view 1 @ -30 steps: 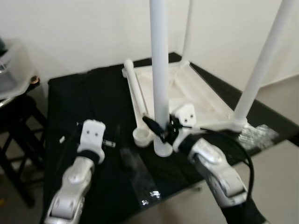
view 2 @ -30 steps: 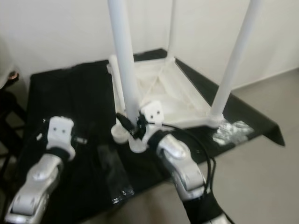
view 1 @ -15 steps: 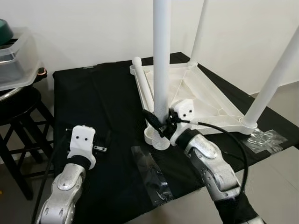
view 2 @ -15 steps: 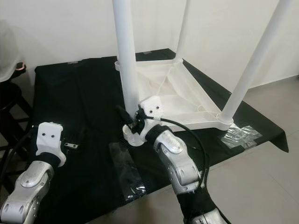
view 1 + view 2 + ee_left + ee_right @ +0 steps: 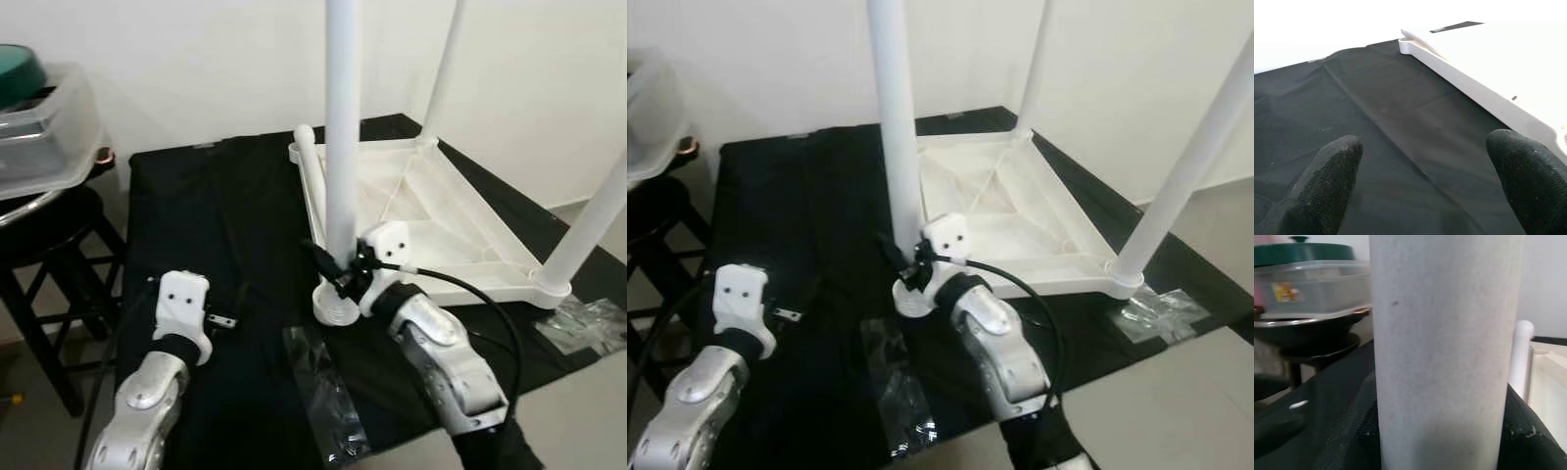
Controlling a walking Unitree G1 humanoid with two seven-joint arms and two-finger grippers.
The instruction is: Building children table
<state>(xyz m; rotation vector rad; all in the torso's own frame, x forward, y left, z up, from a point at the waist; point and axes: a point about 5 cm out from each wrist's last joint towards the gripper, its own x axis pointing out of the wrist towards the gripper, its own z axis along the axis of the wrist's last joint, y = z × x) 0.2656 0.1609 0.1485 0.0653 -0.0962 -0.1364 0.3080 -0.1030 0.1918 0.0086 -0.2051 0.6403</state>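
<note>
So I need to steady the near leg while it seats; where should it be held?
Low on the near leg, just above its socket, coming from the robot's side. It stands upright and round, so the fingers can close on both sides, as the right tool does now.

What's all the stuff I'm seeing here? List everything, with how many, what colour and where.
Tabletop: one, white, upside down on the black cloth.
Legs: three upright, white, at the tabletop's corners; the near one is in the right gripper. A fourth leg lies along the tabletop's left edge.
Cloth: one, black, under everything.
Patches of tape: two, clear; one at the cloth's front edge, one by the right leg.
Stool: one, black, far left.
Tub: one, clear with a green lid, on the stool.
Left gripper: black fingers, open above the cloth.
Right gripper: black fingers, shut on the near leg's base.
</note>
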